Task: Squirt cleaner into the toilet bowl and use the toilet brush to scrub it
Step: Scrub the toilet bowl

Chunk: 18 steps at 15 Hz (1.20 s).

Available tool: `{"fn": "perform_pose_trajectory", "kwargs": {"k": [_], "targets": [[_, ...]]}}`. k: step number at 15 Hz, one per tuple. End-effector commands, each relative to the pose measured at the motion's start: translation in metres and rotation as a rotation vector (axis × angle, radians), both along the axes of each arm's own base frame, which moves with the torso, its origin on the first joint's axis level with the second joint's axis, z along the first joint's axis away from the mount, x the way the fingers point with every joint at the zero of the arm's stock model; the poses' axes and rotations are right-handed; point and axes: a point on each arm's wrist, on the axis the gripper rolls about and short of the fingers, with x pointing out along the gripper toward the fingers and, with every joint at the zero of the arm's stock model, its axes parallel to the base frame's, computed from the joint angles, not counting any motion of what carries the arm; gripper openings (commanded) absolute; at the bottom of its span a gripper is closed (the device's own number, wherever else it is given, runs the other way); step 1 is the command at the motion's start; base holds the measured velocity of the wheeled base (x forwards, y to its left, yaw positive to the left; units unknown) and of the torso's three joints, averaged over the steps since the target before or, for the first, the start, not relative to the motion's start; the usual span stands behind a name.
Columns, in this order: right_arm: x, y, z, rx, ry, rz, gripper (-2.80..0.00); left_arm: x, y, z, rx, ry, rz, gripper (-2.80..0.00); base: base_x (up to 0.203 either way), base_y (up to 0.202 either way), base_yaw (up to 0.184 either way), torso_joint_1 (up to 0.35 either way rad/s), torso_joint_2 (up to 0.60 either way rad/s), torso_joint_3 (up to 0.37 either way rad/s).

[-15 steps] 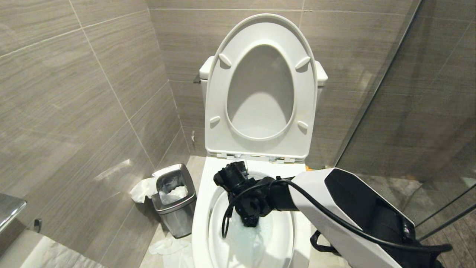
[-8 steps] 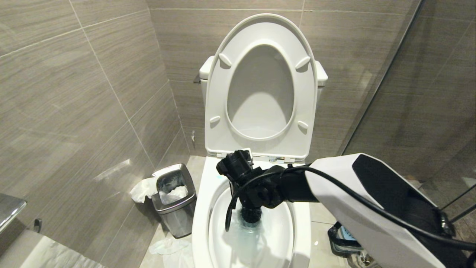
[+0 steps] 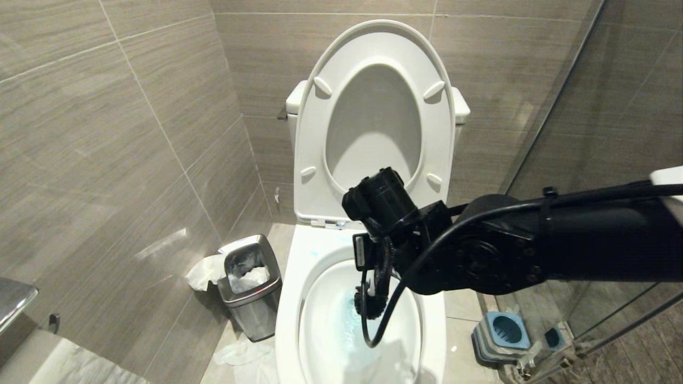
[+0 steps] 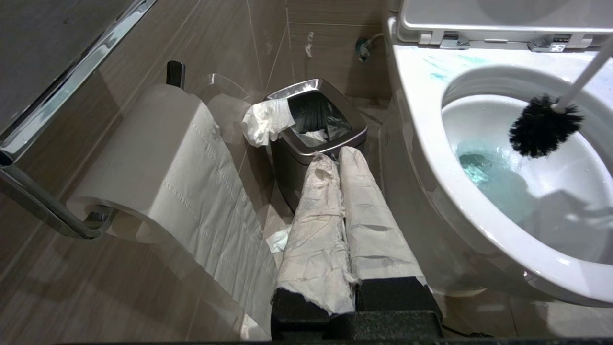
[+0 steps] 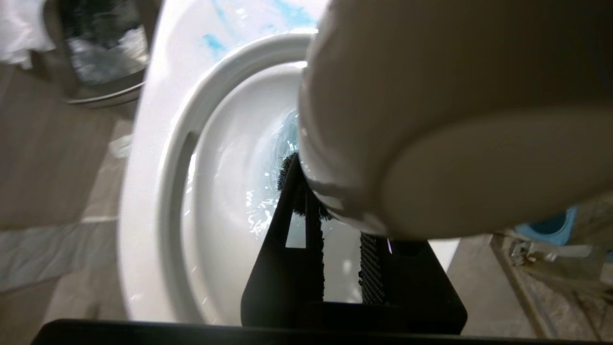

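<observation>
Tiled bathroom, toilet bowl (image 3: 360,320), steel waste bin (image 3: 251,288), toilet paper roll (image 4: 158,158)

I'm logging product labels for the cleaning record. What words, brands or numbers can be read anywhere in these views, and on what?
None can be read.
The toilet bowl, toilet brush, waste bin and brush base show no print.
A small white tag on the right arm's wrist is too small to read.

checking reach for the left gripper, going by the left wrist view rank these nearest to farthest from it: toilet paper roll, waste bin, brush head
1. Waste bin: on the floor straight beyond the left gripper, whose paper-wrapped fingertips overlap its rim in this view.
2. Toilet paper roll: on the wall holder to one side.
3. Brush head: farthest, inside the toilet bowl.
</observation>
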Motion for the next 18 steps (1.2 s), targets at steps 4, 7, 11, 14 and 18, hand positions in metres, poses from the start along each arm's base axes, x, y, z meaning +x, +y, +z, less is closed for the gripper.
{"fn": "perform_pose_trajectory", "kwargs": {"k": [4, 7, 11, 14, 18], "targets": [[-0.028, -0.021, 0.049, 0.095, -0.005, 0.047, -2.80, 0.000, 0.000, 0.000, 0.000, 0.000, 0.000, -2.80, 0.000, 0.000, 0.000, 0.000, 0.00, 0.000], [-0.028, -0.020, 0.060, 0.109, -0.027, 0.052, -2.80, 0.000, 0.000, 0.000, 0.000, 0.001, 0.000, -2.80, 0.000, 0.000, 0.000, 0.000, 0.00, 0.000], [-0.029, -0.022, 0.063, 0.097, -0.014, 0.051, -2.80, 0.000, 0.000, 0.000, 0.000, 0.002, 0.000, -2.80, 0.000, 0.000, 0.000, 0.000, 0.00, 0.000], [-0.031, -0.024, 0.062, 0.071, 0.012, 0.049, -2.80, 0.000, 0.000, 0.000, 0.000, 0.001, 0.001, -2.80, 0.000, 0.000, 0.000, 0.000, 0.00, 0.000], [-0.037, -0.030, 0.067, 0.074, 0.054, 0.078, -2.80, 0.000, 0.000, 0.000, 0.000, 0.001, 0.001, -2.80, 0.000, 0.000, 0.000, 0.000, 0.00, 0.000]]}}
